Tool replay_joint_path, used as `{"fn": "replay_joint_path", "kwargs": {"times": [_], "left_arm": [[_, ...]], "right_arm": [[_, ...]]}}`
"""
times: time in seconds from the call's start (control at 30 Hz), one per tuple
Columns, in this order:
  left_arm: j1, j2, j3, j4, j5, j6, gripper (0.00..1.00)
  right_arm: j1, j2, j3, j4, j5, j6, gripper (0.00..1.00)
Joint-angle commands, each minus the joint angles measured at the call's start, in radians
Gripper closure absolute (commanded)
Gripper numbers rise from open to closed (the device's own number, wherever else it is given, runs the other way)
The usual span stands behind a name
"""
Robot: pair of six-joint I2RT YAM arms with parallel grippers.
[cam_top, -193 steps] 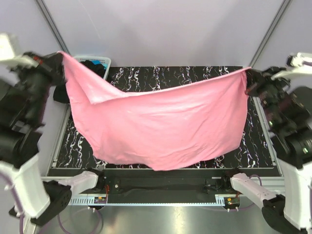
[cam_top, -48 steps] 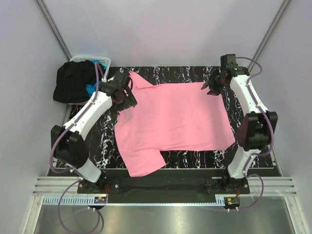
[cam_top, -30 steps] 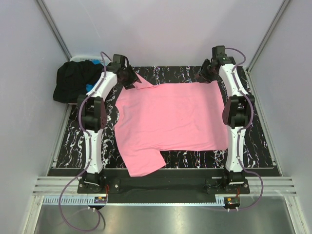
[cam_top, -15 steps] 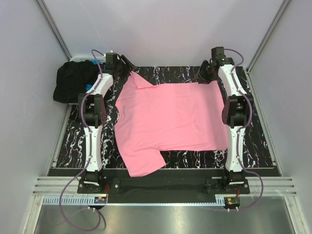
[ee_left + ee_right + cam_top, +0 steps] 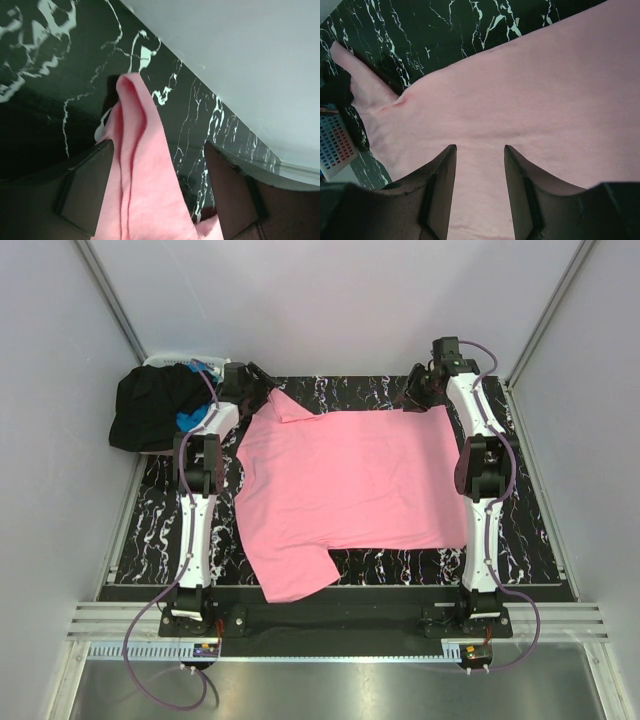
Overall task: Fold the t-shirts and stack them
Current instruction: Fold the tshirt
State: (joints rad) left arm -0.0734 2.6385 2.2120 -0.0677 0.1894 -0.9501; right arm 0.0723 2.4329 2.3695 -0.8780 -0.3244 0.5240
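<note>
The pink t-shirt (image 5: 350,480) lies spread flat on the black marbled table (image 5: 150,530), one sleeve (image 5: 287,406) pointing to the back left. My left gripper (image 5: 262,388) is at that sleeve. In the left wrist view the gripper (image 5: 159,146) is open, with the pink sleeve (image 5: 145,175) lying loose between its wide-apart fingers. My right gripper (image 5: 418,392) hovers over the shirt's back right corner. It (image 5: 480,147) is open over the pink cloth (image 5: 520,100), holding nothing. The black t-shirt (image 5: 150,415) and a bit of the blue t-shirt (image 5: 190,420) sit heaped at the back left.
A white slotted basket (image 5: 185,363) stands under the black and blue heap, off the table's back left corner. Both arms stretch along the table's left and right sides. Grey walls close in the back and both sides.
The pink shirt, earlier held up in the air by both grippers, now lies flat. In the last second my left gripper has moved to the sleeve. The right arm has barely moved in that second.
</note>
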Motion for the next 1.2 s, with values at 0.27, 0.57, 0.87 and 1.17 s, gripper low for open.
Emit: {"fn": "replay_joint_path", "kwargs": {"times": [0.27, 0.57, 0.87, 1.17], "left_arm": [[0.001, -0.046, 0.061, 0.049, -0.186, 0.114, 0.25], [0.001, 0.024, 0.084, 0.135, -0.173, 0.030, 0.37], [-0.003, 0.028, 0.063, 0.106, -0.188, 0.020, 0.26], [-0.012, 0.041, 0.049, 0.069, -0.211, -0.021, 0.29]], "right_arm": [[0.003, 0.022, 0.019, 0.031, -0.041, 0.018, 0.50], [0.001, 0.008, -0.003, 0.021, -0.025, 0.007, 0.50], [0.001, -0.012, -0.003, 0.014, -0.005, 0.002, 0.50], [0.003, -0.006, 0.025, 0.014, -0.016, 0.013, 0.50]]}}
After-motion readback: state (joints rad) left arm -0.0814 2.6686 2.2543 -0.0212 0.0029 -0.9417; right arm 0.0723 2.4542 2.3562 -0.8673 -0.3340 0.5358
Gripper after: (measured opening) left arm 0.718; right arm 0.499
